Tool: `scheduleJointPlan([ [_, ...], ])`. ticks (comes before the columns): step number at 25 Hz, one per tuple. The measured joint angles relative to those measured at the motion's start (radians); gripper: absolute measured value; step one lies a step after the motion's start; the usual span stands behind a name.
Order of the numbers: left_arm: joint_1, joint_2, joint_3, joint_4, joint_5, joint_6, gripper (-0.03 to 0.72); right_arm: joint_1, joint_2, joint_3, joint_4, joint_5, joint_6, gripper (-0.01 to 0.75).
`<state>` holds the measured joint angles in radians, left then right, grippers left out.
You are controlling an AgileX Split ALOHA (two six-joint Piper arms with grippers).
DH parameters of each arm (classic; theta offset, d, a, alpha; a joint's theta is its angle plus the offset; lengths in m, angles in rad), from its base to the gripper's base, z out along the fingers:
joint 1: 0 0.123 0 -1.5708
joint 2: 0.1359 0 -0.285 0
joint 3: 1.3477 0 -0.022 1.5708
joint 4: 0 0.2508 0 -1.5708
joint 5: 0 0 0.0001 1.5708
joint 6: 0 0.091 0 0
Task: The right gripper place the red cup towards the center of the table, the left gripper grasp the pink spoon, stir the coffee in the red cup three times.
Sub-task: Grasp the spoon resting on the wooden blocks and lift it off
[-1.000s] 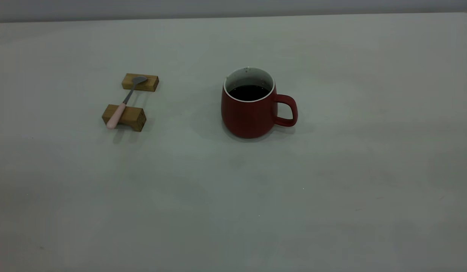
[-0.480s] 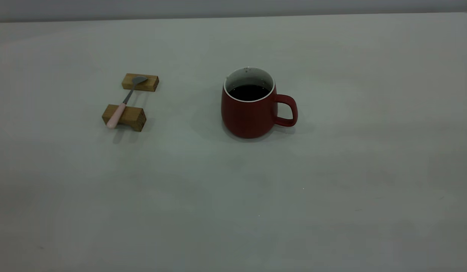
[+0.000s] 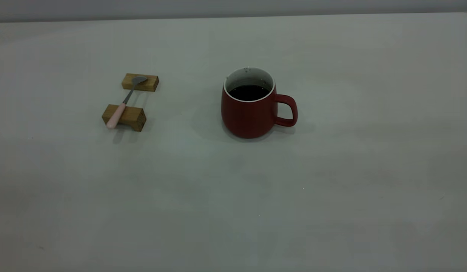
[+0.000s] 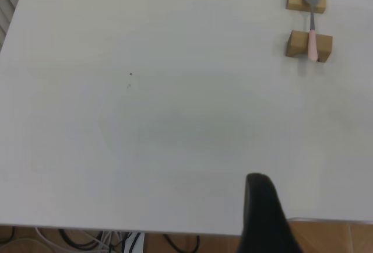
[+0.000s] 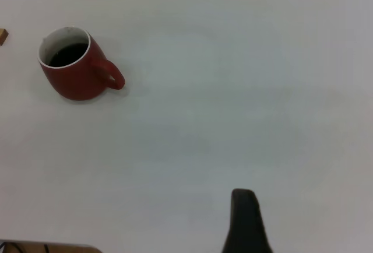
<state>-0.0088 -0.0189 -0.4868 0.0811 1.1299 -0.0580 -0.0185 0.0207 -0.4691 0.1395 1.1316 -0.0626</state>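
Observation:
The red cup [image 3: 250,109] stands upright near the middle of the table [image 3: 331,189], with its handle toward the right side and dark coffee [image 3: 249,92] inside. The pink spoon [image 3: 122,104] lies across two small wooden blocks at the left, bowl on the far block and pink handle on the near one. Neither gripper shows in the exterior view. My left gripper [image 4: 262,206] appears only as a black tip near the table's edge, far from the pink spoon [image 4: 312,36]. My right gripper [image 5: 245,218] is likewise a black tip, well away from the red cup [image 5: 73,72].
Two tan wooden blocks [image 3: 140,82] [image 3: 124,117] hold the spoon off the table. The table's edge [image 4: 175,229] runs under the left gripper, with cables and floor beyond it.

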Motion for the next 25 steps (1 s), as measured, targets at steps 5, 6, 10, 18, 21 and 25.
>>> scheduleJointPlan([
  [5, 0.000, 0.000, 0.000, -0.001, 0.000, 0.000, 0.518, 0.000, 0.000, 0.000, 0.000, 0.000, 0.000, 0.592],
  [6, 0.000, 0.000, 0.000, -0.005, 0.000, -0.002, 0.517, 0.000, 0.000, 0.000, 0.000, 0.000, 0.000, 0.592],
  [10, 0.000, 0.021, -0.007, -0.017, -0.009, -0.010, 0.530, 0.000, 0.000, 0.000, 0.000, 0.000, 0.000, 0.592],
  [18, 0.000, 0.528, -0.137, -0.081, -0.234, 0.003, 0.668, 0.000, 0.000, 0.000, 0.000, 0.000, 0.000, 0.592],
  [21, 0.000, 0.784, -0.175, -0.139, -0.372, 0.038, 0.668, 0.000, 0.000, 0.000, 0.000, 0.000, 0.000, 0.592],
  [25, 0.000, 1.070, -0.229, -0.213, -0.496, 0.086, 0.668, 0.000, 0.000, 0.000, 0.000, 0.000, 0.000, 0.592],
])
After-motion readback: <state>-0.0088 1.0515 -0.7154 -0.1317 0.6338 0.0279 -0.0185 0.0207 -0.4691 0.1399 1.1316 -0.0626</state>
